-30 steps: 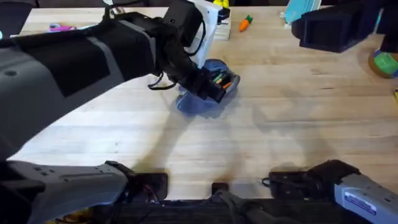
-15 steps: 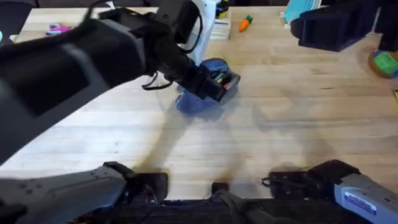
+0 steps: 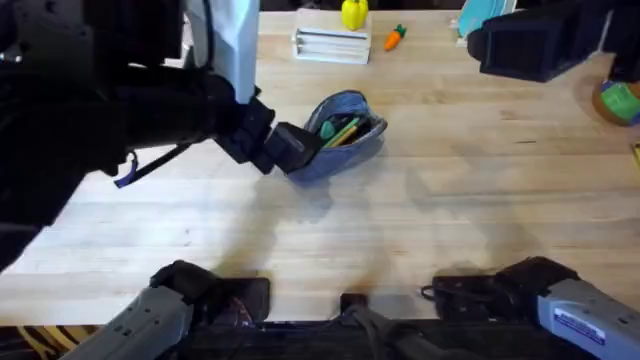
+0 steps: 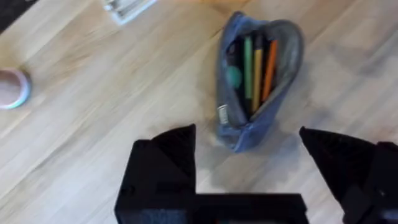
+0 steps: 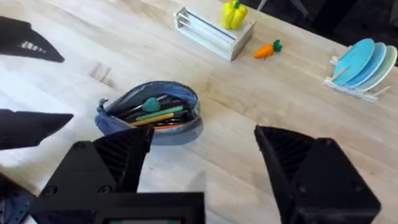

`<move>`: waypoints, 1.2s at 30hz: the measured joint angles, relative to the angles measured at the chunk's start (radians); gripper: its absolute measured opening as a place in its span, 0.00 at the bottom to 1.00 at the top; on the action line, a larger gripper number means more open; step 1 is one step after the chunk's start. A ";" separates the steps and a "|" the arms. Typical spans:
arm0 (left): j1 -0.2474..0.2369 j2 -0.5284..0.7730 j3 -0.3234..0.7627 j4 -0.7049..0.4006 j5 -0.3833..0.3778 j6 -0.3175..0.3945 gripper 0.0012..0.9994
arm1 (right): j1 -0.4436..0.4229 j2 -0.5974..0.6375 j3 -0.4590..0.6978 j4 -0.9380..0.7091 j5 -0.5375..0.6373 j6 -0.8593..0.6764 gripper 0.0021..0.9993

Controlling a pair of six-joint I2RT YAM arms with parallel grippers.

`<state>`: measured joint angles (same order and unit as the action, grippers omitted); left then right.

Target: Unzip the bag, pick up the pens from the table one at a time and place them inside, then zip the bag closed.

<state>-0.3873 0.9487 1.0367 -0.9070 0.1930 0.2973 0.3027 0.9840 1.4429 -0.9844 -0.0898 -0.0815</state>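
Left claw (image 4: 249, 165) pulled back off the bag (image 3: 340, 135), now just short of its near end, spread wide, holding nothing. Bag sits on the desk (image 3: 450, 220) straight ahead of that claw, zipper gaping, pens (image 4: 258, 71) lying inside, metal pull (image 4: 223, 116) at the end nearest the claw. Right claw (image 5: 202, 165) wide too, empty, hanging above the desk with the bag beyond its fingers.
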 joint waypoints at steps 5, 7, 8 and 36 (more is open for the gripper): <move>0.022 -0.002 0.000 -0.021 -0.066 0.034 0.99 | 0.000 0.000 0.000 0.000 0.000 0.064 1.00; 0.022 0.001 0.000 -0.043 -0.077 0.040 0.99 | 0.000 0.000 0.000 0.000 0.000 0.091 1.00; 0.022 0.001 0.000 -0.045 -0.080 0.044 0.99 | 0.000 0.001 0.000 -0.001 0.000 0.103 1.00; 0.579 0.001 -0.302 0.082 0.421 0.635 0.99 | 0.094 0.327 0.000 0.053 -0.335 0.204 1.00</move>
<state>0.1918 0.9501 0.7344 -0.8246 0.6140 0.9322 0.3963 1.3109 1.4429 -0.9318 -0.4245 0.1229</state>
